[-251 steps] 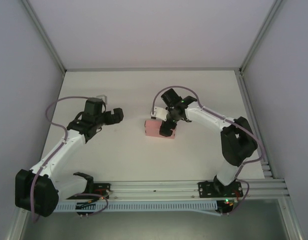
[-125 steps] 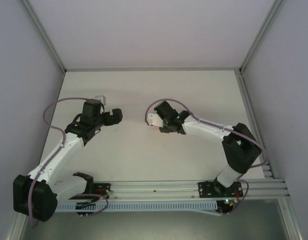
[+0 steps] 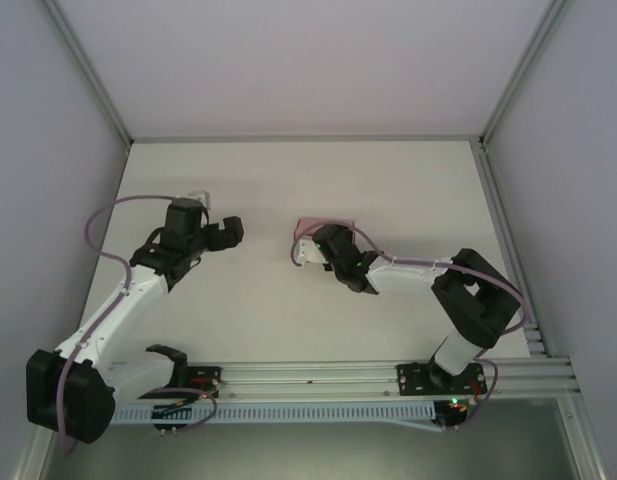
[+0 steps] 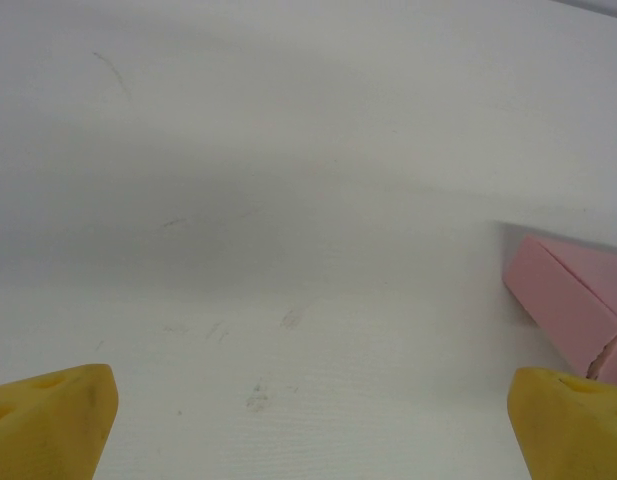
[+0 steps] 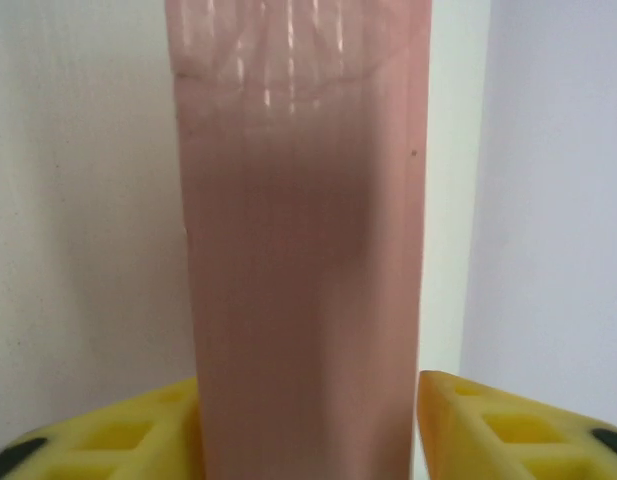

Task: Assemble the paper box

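Grip on paper box [image 3: 316, 223], mid-table

White table [image 3: 288, 320] spreads widest; the box sits just beyond centre, toward twelve o'clock. Right gripper [image 5: 308, 410] pinches its long sides; left gripper [image 3: 233, 230], at its nine o'clock, gapes empty. Thin card looks light and easily crushed: I'd squeeze gently along creased edges.

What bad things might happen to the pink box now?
The right gripper hugs both sides of the paper box; squeezing harder might dent it. The open left gripper is off to the side, so the box may twist or slip with nothing steadying it.
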Controlling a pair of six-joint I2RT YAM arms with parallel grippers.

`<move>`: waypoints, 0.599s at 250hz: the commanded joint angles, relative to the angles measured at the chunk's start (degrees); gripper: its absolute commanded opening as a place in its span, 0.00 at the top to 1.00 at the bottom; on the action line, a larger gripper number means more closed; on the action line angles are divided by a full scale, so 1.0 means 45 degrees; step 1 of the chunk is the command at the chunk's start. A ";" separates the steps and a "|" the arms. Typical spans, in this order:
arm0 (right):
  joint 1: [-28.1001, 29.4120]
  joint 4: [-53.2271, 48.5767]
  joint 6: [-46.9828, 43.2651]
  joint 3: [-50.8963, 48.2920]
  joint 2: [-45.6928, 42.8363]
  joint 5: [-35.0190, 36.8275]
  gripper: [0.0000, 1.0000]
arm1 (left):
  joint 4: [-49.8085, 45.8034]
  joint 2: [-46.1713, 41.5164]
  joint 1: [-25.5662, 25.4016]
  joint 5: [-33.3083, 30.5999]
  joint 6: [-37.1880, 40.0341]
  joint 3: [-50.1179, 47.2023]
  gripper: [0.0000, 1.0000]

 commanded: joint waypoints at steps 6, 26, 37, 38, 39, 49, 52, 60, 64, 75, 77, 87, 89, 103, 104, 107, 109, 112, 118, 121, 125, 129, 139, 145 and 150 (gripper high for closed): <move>0.0109 -0.1344 0.1693 -0.0018 -0.0468 -0.0461 0.34 | -0.0037 -0.0092 0.0091 -0.0258 0.0015 -0.0150 0.00; 0.0139 -0.1850 0.2241 -0.0146 -0.0878 -0.0703 0.27 | -0.0018 -0.0111 0.0090 -0.0239 -0.0003 -0.0093 0.00; 0.0127 -0.2246 0.2476 -0.0153 -0.1107 -0.0944 0.27 | -0.0002 -0.0097 0.0091 -0.0218 0.0012 -0.0052 0.00; 0.0125 -0.2276 0.2489 -0.0141 -0.1129 -0.0954 0.27 | 0.0001 -0.0094 0.0091 -0.0219 0.0027 -0.0042 0.00; 0.0134 -0.2310 0.2505 -0.0144 -0.1141 -0.0959 0.27 | 0.0002 -0.0093 0.0091 -0.0219 0.0034 -0.0037 0.00; 0.0158 -0.2503 0.2697 -0.0145 -0.1346 -0.1042 0.25 | 0.0004 -0.0097 0.0091 -0.0205 0.0032 -0.0003 0.00; 0.0150 -0.2569 0.2746 -0.0138 -0.1410 -0.1084 0.25 | 0.0004 -0.0092 0.0091 -0.0198 0.0035 0.0006 0.00; 0.0181 -0.2854 0.2851 -0.0082 -0.1588 -0.1246 0.23 | -0.0013 -0.0089 0.0094 -0.0180 0.0038 0.0036 0.00; 0.0164 -0.3000 0.2895 -0.0056 -0.1669 -0.1322 0.22 | 0.0020 -0.0106 0.0093 -0.0170 0.0041 0.0044 0.00; 0.0174 -0.3281 0.3107 0.0017 -0.1950 -0.1492 0.19 | 0.0046 -0.0116 0.0088 -0.0140 0.0058 0.0080 0.00; 0.0170 -0.3325 0.3142 0.0035 -0.2006 -0.1545 0.19 | 0.0048 -0.0107 0.0080 -0.0141 0.0065 0.0084 0.00; 0.0172 -0.3706 0.3222 0.0106 -0.2326 -0.1897 0.18 | 0.0062 -0.0094 0.0091 -0.0141 0.0081 0.0133 0.00; 0.0180 -0.3774 0.3248 0.0111 -0.2393 -0.1964 0.18 | 0.0077 -0.0092 0.0091 -0.0141 0.0091 0.0136 0.00; 0.0163 -0.3906 0.3651 0.0218 -0.2846 -0.2133 0.14 | 0.0111 -0.0093 0.0091 -0.0160 0.0152 0.0168 0.00; 0.0173 -0.3916 0.3682 0.0221 -0.2878 -0.2154 0.14 | 0.0106 -0.0102 0.0091 -0.0160 0.0156 0.0175 0.00; 0.0149 -0.3940 0.3807 0.0255 -0.2981 -0.2185 0.13 | 0.0134 -0.0093 0.0091 -0.0175 0.0156 0.0209 0.00; 0.0155 -0.3964 0.3893 0.0275 -0.3040 -0.2212 0.13 | 0.0139 -0.0092 0.0091 -0.0188 0.0143 0.0219 0.00; 0.0145 -0.3997 0.4001 0.0303 -0.3163 -0.2243 0.12 | 0.0155 -0.0101 0.0096 -0.0208 0.0149 0.0231 0.00; 0.0097 -0.4042 0.4198 0.0347 -0.3387 -0.2272 0.03 | 0.0225 -0.0096 0.0091 -0.0237 0.0192 0.0248 0.00; 0.0077 -0.4016 0.4318 0.0376 -0.3499 -0.2243 0.01 | 0.0263 -0.0092 0.0096 -0.0248 0.0214 0.0257 0.00; 0.0056 -0.3968 0.4505 0.0376 -0.3637 -0.2190 0.00 | 0.0308 -0.0091 0.0101 -0.0252 0.0253 0.0277 0.00; 0.0021 -0.3907 0.4691 0.0389 -0.3777 -0.2098 0.00 | 0.0358 -0.0077 0.0105 -0.0256 0.0292 0.0290 0.00; -0.0106 -0.3887 0.5109 0.0431 -0.4157 -0.1987 0.00 | 0.0568 -0.0072 0.0129 -0.0253 0.0454 0.0290 0.00; -0.0206 -0.3856 0.5405 0.0441 -0.4379 -0.1934 0.00 | 0.0741 -0.0059 0.0166 -0.0290 0.0557 0.0283 0.00; -0.0329 -0.3793 0.5667 0.0413 -0.4606 -0.1891 0.00 | 0.0893 -0.0057 0.0178 -0.0375 0.0597 0.0258 0.00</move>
